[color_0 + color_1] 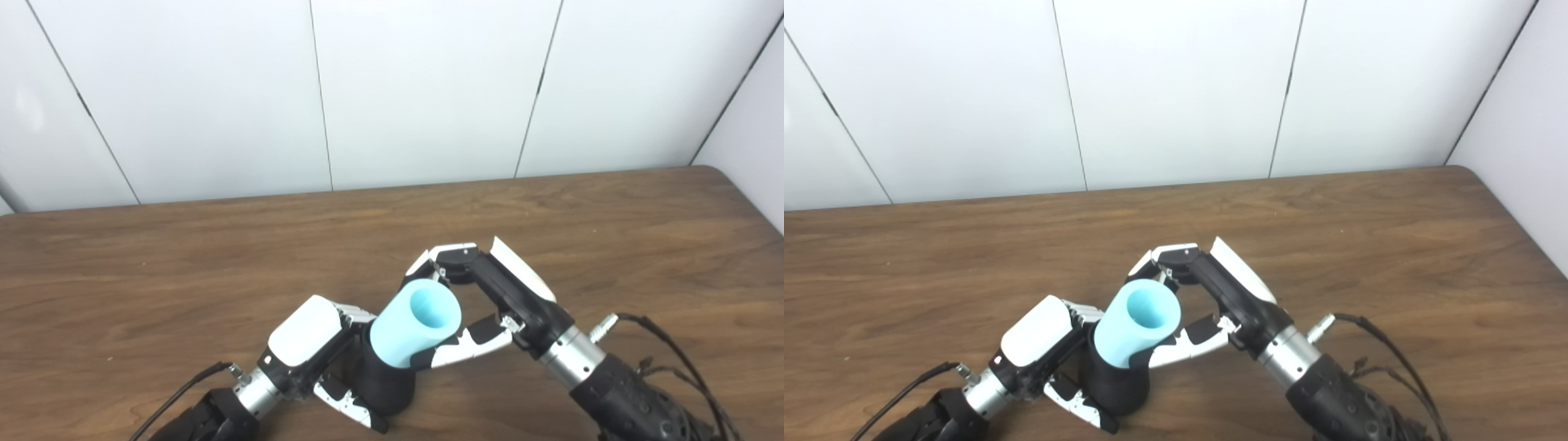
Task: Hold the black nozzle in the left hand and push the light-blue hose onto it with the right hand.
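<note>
A dark brown wood-grain desk (184, 263) runs across the lower part of both views, backed by white wall panels (422, 92) with thin dark seams. Close to the desk's near edge, a little left of its middle, the two hands meet around the task's parts.

The left hand (309, 346), black with white shells, is wrapped around the matte black, rounded plastic nozzle (386, 383); its fingers (355, 316) curl around the far side of the nozzle's upper part, and its thumb (349, 407) lies along the near side at the base. The nozzle stands nearly upright, its foot just above or on the desk; contact there cannot be made out.

The short light-blue hose (413, 327), a thick-walled soft tube, sits over the top of the nozzle, tilted up and to the right, its open mouth facing the cameras. The right hand (490, 300) grips this hose: its fingers arch over the far side of the rim and its thumb (468, 345) presses along the lower right side.

A thin black cable (661, 337) trails from the right wrist toward the desk's near right corner.
</note>
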Action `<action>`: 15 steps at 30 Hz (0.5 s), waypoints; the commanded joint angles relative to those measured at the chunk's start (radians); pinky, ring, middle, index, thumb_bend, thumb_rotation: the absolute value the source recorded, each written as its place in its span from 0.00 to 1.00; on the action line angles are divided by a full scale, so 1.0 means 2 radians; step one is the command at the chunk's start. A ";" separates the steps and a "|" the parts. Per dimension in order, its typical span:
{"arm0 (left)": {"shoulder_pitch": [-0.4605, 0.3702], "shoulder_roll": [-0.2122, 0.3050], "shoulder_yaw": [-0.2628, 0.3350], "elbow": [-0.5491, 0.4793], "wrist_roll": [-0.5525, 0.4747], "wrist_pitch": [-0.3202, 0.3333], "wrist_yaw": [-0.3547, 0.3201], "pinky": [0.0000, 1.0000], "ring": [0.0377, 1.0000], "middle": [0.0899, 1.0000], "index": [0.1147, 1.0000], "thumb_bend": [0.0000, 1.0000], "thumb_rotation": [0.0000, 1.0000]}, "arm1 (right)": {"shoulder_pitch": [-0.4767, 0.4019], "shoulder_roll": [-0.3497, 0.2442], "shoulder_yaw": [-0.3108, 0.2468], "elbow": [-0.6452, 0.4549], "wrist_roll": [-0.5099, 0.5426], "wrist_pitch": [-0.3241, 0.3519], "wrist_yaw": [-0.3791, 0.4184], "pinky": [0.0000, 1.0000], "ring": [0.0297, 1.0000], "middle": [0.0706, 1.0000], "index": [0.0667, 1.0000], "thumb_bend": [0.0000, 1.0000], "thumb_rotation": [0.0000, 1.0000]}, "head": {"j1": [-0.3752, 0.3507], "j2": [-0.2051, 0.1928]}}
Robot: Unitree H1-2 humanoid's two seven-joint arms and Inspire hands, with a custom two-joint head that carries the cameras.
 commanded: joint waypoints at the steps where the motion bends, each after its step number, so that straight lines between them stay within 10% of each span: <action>1: 0.060 -0.017 -0.037 0.023 0.001 -0.007 -0.027 0.39 0.49 0.44 0.41 0.52 0.00 | -0.004 0.002 0.006 0.003 -0.005 -0.030 -0.003 0.33 0.44 0.50 0.43 0.50 0.00 | 0.001 0.001; 15: 0.065 -0.016 -0.047 0.015 0.010 -0.007 -0.042 0.40 0.48 0.45 0.40 0.52 0.00 | -0.009 0.006 0.008 0.014 -0.028 -0.075 -0.010 0.35 0.44 0.48 0.44 0.50 0.00 | 0.000 -0.001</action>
